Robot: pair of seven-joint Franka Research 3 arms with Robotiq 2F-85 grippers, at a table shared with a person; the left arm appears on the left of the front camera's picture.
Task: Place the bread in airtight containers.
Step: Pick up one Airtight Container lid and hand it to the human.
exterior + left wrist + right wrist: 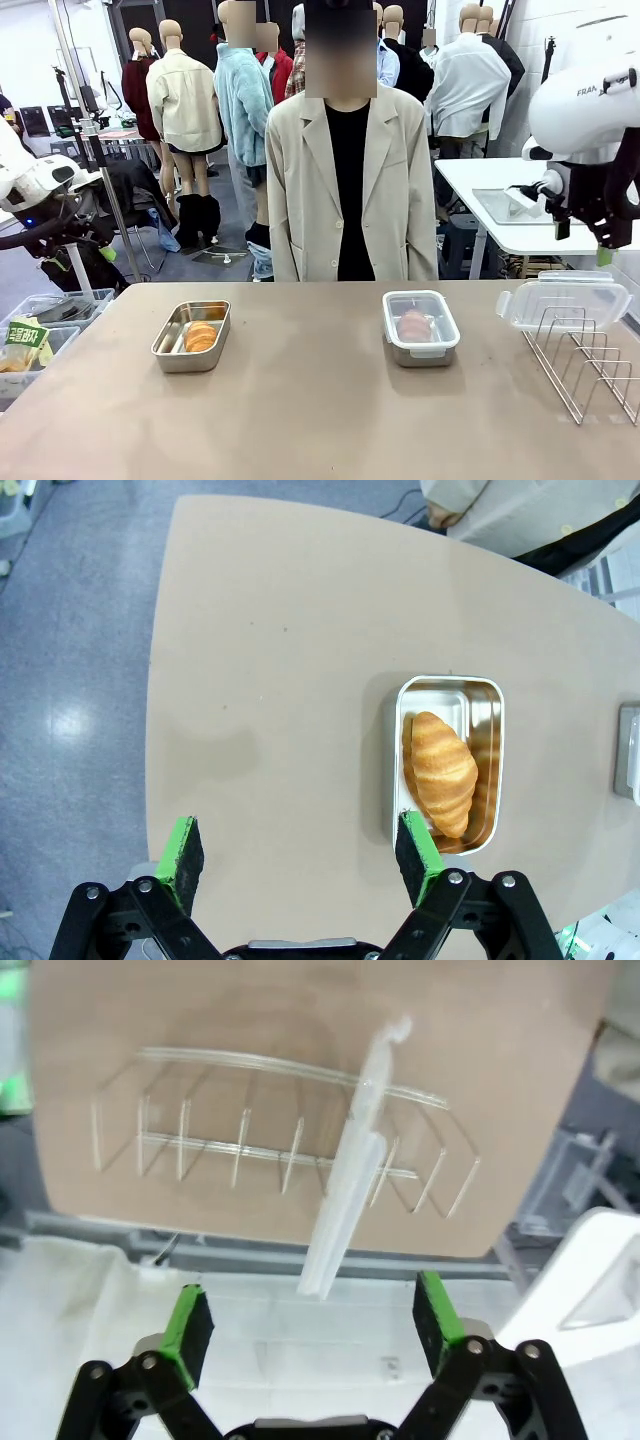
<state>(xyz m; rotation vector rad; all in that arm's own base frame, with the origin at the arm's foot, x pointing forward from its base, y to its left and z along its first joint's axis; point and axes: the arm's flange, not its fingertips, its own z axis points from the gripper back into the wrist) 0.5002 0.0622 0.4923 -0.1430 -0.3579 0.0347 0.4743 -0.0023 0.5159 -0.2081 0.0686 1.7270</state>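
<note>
Two airtight containers sit on the tan table. The left tin [165, 352] is uncovered and holds a golden croissant, the bread [201, 336]. The right tin [421, 350] has a clear lid on it, with another bread [413, 325] showing through. From above, the open tin [400, 770] with its bread [440, 770] lies just beyond my left gripper [300, 852], which hangs high over the table's end, open and empty. My right gripper [315, 1325] is open and empty too, above a spare clear lid [350, 1180] standing on edge in a wire rack [240, 1150].
A person [350, 180] stands at the far edge, one hand in sight. The wire rack [590, 365] with the lid [565, 300] takes up the table's right end. Plastic bins [40, 330] sit off the table's left side. My right arm [585, 110] hangs above the rack.
</note>
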